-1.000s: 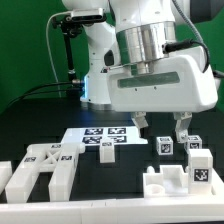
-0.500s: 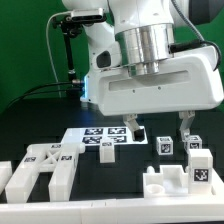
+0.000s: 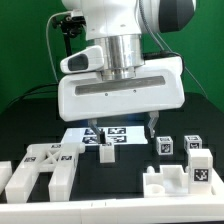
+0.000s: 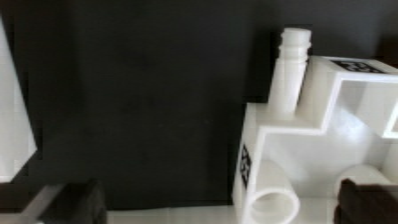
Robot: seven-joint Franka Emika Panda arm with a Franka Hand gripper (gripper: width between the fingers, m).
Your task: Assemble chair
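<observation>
The chair is in loose white tagged pieces. A slotted frame (image 3: 40, 168) lies at the front on the exterior view's left. A notched block (image 3: 165, 184) lies at the front right, with small tagged blocks (image 3: 165, 145) (image 3: 193, 144) (image 3: 201, 166) behind it. My gripper (image 3: 126, 128) hangs open and empty above the marker board (image 3: 90, 137), left of the small blocks and touching nothing. In the wrist view the gripper (image 4: 205, 200) shows dark fingers (image 4: 50, 200) spread wide. A white piece with a peg (image 4: 295, 60) and a tag lies beside one finger, not between them.
A white wall (image 3: 110, 213) runs along the front of the black table. The robot's base and a black cable (image 3: 50, 88) stand at the back. A white strip (image 4: 9, 120) shows at the edge of the wrist view.
The gripper has moved to the exterior view's left, from above the small tagged blocks to above the marker board. It stays open. No part has moved.
</observation>
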